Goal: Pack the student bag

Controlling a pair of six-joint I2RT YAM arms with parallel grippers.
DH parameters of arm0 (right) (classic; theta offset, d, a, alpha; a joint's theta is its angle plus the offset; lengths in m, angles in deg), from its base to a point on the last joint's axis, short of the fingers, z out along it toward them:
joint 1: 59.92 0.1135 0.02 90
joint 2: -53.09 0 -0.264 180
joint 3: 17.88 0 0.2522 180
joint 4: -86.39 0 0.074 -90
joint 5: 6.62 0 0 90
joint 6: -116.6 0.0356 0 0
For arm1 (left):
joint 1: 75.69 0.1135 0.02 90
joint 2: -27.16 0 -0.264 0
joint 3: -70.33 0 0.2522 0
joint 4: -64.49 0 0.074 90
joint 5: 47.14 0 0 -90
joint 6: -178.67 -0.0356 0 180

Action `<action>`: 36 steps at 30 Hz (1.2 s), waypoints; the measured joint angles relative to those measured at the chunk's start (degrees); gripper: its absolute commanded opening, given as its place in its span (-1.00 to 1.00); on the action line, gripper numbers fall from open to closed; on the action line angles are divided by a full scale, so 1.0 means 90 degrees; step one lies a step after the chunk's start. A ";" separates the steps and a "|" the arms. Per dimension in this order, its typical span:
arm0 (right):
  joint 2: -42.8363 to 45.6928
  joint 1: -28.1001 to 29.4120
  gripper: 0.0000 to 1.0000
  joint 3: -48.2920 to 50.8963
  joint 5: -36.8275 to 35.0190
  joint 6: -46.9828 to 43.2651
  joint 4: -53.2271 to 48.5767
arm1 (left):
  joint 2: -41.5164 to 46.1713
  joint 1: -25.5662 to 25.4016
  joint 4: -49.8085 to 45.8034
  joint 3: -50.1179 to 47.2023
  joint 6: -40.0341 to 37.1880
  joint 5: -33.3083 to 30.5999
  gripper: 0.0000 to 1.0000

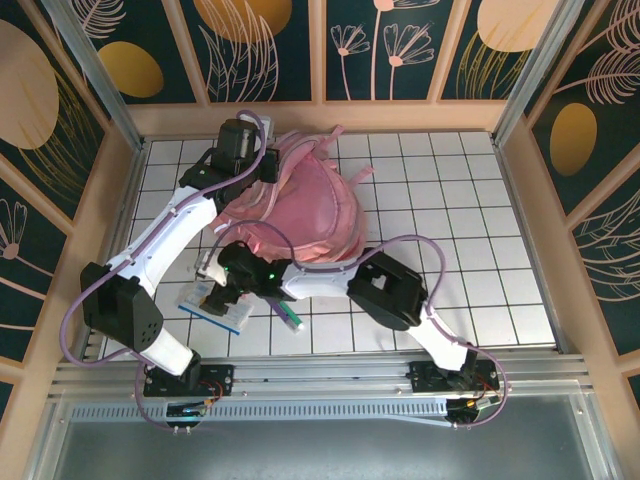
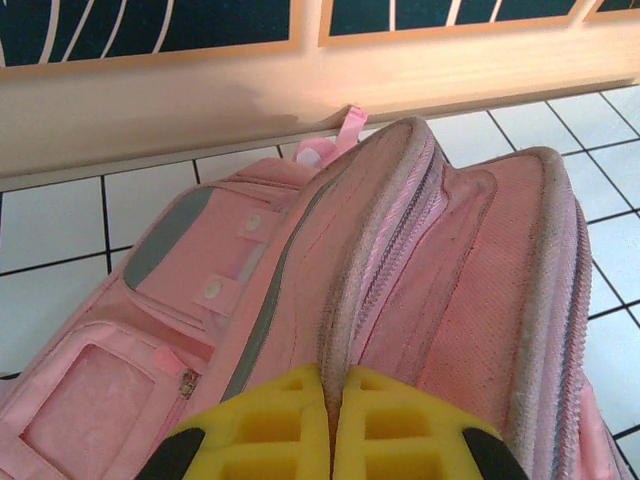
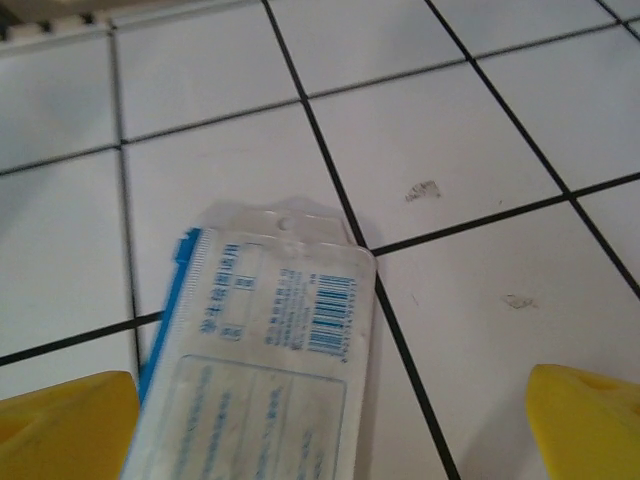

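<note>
**Item under task.** The student bag (image 1: 300, 205) lies on its side at the middle-left of the tiled table (image 1: 450, 200), one end toward the back wall (image 1: 320, 115). From the left wrist the bag (image 2: 430, 270) shows grey strips, a clear front pocket (image 2: 75, 400) and two zip lines. Its near part is cut off by the frame edge.

**Left arm.** The left gripper (image 1: 265, 160) sits at the bag's far-left end, largely masked by its own wrist in the overhead view. Its yellow fingers (image 2: 260, 435) are pressed together on the bag's zip edge, which runs down into the line where they meet. How much fabric is caught is hidden.

**Right arm.** The right gripper (image 1: 215, 290) hangs off the bag's near-left corner, above a flat white and blue packet (image 1: 225, 315). From the right wrist its jaws stand spread wide, with a yellow fingertip (image 3: 65, 425) at each lower corner. The packet (image 3: 270, 370) lies on the table between them, its near end cut off. Its print and bar code are too small to read.

**Other.** A thin green and purple stick (image 1: 288, 316) lies just right of the packet. Its kind cannot be made out.
</note>
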 measured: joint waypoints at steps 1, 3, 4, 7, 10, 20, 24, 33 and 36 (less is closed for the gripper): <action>-0.0165 0.0012 0.98 -0.0124 -0.0085 -0.0012 -0.0097 | 0.0000 0.0000 0.0000 0.0000 0.0000 0.0000 -1.00; -0.0396 0.0019 0.99 -0.0221 -0.0175 -0.0017 -0.0267 | 0.0000 0.0000 0.0000 0.0000 -0.0002 0.0002 -1.00; -0.0459 0.0029 0.99 -0.0219 -0.0155 0.0027 -0.0304 | 0.0000 0.0000 0.0000 0.0000 -0.0002 0.0000 -1.00; -0.0442 0.0029 0.99 -0.0228 -0.0240 0.0010 -0.0357 | 0.0000 0.0000 -0.0002 0.0000 -0.0032 0.0000 -1.00; -0.0386 0.0041 0.98 -0.0146 -0.0279 -0.0017 -0.0384 | 0.0005 -0.0002 -0.0007 0.0000 -0.0080 -0.0002 -1.00; 0.0367 0.0000 0.99 0.0614 0.0539 -0.0413 -0.1360 | 0.0005 0.0000 -0.0066 0.0002 -0.0301 0.0002 -1.00; 0.0369 -0.0119 0.99 0.0202 0.0886 -0.0515 -0.2273 | 0.0005 -0.0002 -0.0066 0.0002 -0.0335 0.0010 -1.00; 0.0335 -0.0223 0.67 -0.1494 0.1977 0.0228 -0.4243 | 0.0005 -0.0002 -0.0097 0.0002 -0.0510 -0.0005 -1.00; 0.0121 -0.0216 0.70 -0.2115 0.2137 0.0544 -0.4546 | 0.0005 -0.0002 -0.0112 0.0002 -0.0573 -0.0070 -1.00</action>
